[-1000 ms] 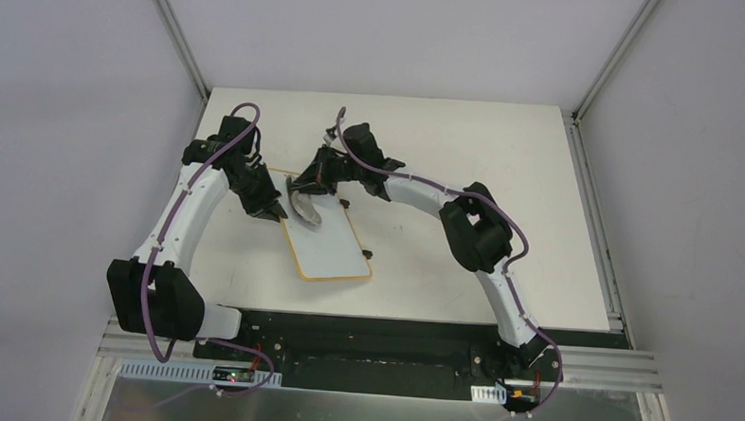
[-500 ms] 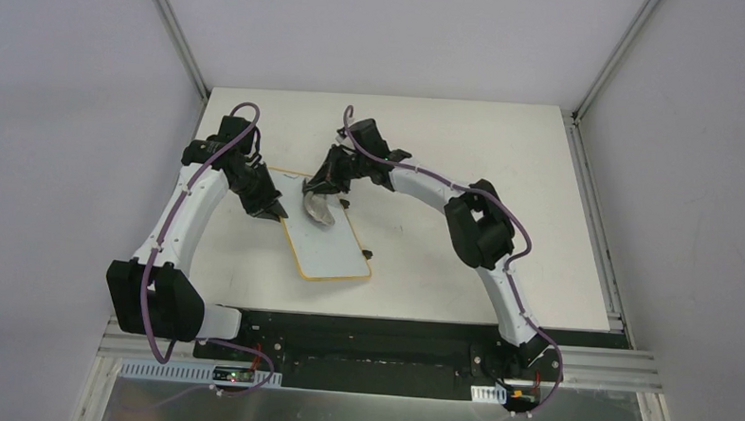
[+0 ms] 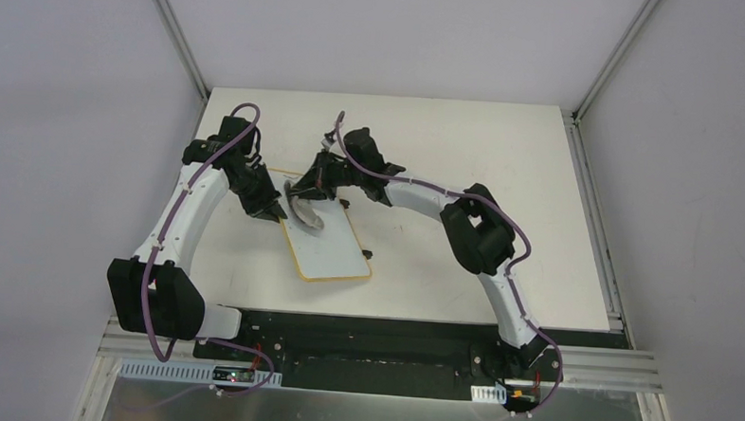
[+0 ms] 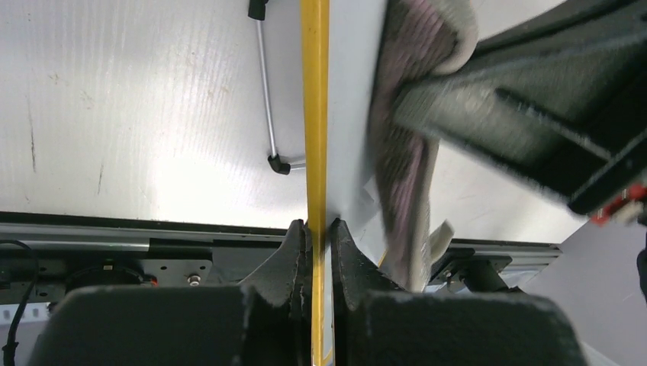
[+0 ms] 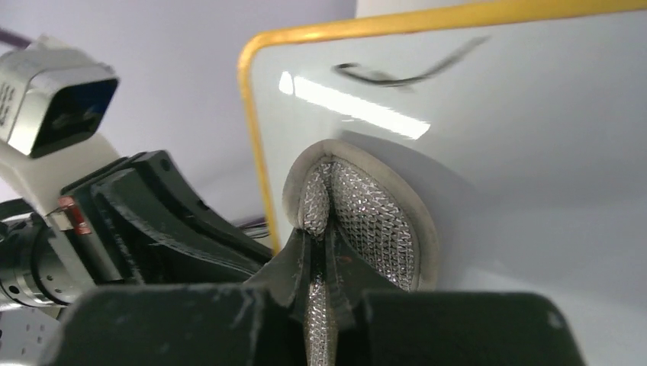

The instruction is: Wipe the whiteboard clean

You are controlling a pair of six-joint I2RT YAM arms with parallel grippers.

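The whiteboard (image 3: pixel 329 242) lies left of centre on the pale table (image 3: pixel 466 158), in front of the two arm bases. Its long side runs from far left to near right, and both arms are bent in over its far end. The left gripper (image 4: pixel 317 229) is on the board's far left edge. Its wrist camera looks straight along the yellow-tan rim, with the two fingers closed onto that rim, one on each side. Beside the rim in that view a thin wire leg (image 4: pixel 265 84) with black ends rests on the table.

The right gripper (image 5: pixel 319 244) reaches in from the other side, jaws clamped tight on a grey pad (image 5: pixel 366 221). The pad has a mesh-textured face and a pale border, and its fold is squeezed between the fingertips. It is pressed against the white surface close to the far left corner, just beside the spot where the left gripper has the rim. From above, the two grippers are very near each other, with the pad hanging between them over the board.

A curved black stroke (image 5: pixel 404 72) shows on the board near the rim, apart from the pad. The near half of the board looks plain white from above. Small black feet (image 3: pixel 367 256) poke out along its right edge. Whether the far end is lifted off the table cannot be told.
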